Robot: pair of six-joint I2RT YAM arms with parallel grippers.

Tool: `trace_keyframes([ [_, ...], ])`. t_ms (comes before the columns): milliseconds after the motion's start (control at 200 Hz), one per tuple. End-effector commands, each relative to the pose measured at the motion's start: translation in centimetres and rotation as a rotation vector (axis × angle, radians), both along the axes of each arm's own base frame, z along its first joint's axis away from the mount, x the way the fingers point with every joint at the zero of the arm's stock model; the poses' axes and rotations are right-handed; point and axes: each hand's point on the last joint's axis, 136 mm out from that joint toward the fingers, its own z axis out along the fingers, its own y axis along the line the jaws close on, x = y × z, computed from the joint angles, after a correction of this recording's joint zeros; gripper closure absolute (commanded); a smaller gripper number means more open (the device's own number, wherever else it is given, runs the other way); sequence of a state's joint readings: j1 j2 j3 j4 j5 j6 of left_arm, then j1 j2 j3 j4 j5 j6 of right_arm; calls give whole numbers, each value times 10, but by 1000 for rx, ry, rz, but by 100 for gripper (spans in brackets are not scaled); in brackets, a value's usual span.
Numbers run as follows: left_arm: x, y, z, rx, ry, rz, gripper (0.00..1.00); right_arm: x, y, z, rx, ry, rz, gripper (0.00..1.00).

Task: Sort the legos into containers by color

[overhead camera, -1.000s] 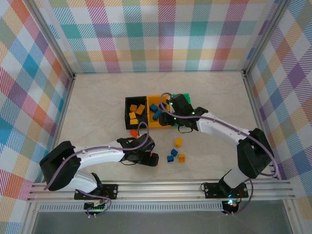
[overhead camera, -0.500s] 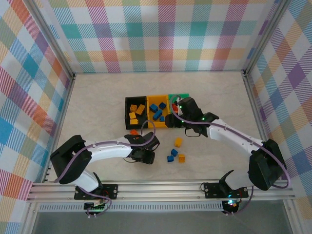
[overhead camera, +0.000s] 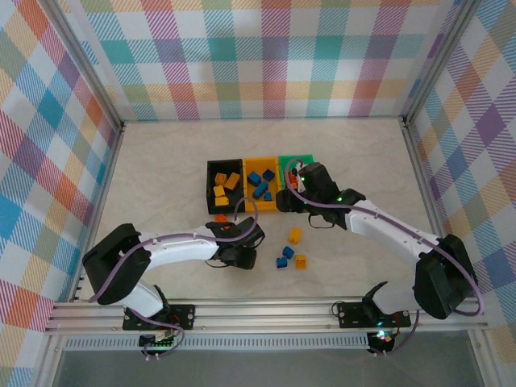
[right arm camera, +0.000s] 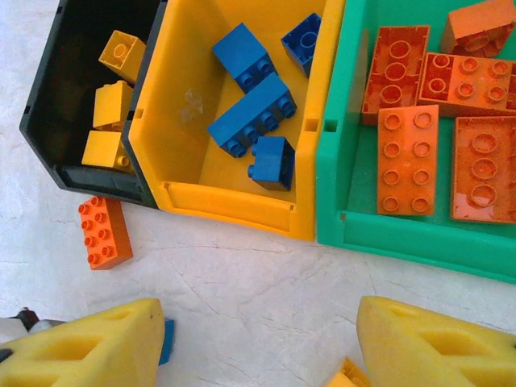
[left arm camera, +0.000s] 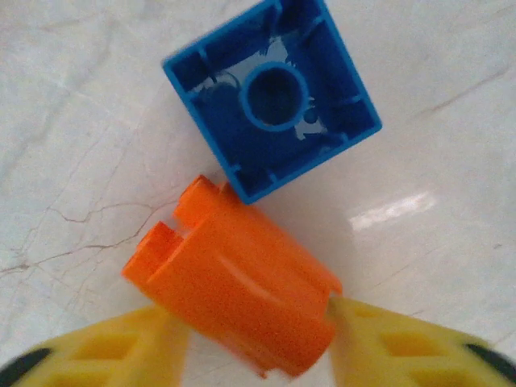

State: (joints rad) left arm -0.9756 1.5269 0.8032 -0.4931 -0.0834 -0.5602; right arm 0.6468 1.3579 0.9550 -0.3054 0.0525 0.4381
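Orange brick (left arm camera: 234, 298) pinched between left gripper's (left arm camera: 250, 322) fingers, down at the table (left arm camera: 81, 121), corner touching an upturned blue brick (left arm camera: 270, 97). Right gripper (right arm camera: 258, 339) spread wide, holding nothing, over the table just in front of the bins. Black bin (right arm camera: 48, 137): yellow bricks (right arm camera: 109, 105). Yellow bin (right arm camera: 226, 205): 4 blue bricks (right arm camera: 250, 113). Green bin (right arm camera: 403, 242): orange bricks (right arm camera: 407, 157). 1 loose orange brick (right arm camera: 105, 232) lies just outside the black bin.

White arms (overhead camera: 173, 246), black joints (overhead camera: 113, 262), purple cables (overhead camera: 245, 201), yellow fingers (right arm camera: 89, 347).
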Motion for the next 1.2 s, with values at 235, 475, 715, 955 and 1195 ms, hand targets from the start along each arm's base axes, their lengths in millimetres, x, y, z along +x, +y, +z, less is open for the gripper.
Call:
trace_keyframes([
  [235, 25, -7, 9, -14, -67, 4, 13, 1, -7, 9, 40, -27, -24, 34],
  [475, 36, -15, 2, -6, -53, -20, 29, -1, -15, 10, 38, -29, -37, 34],
  [715, 23, -6, 6, -26, -33, 6, 53, 2, -20, 11, 45, -34, -55, 34],
  [955, 21, -13, 35, -91, -52, 13, 61, 3, -27, 10, 50, -32, -79, 34],
  [1195, 17, -6, 29, -9, -8, 0, 21, 1, -33, 7, 52, -26, -85, 34],
])
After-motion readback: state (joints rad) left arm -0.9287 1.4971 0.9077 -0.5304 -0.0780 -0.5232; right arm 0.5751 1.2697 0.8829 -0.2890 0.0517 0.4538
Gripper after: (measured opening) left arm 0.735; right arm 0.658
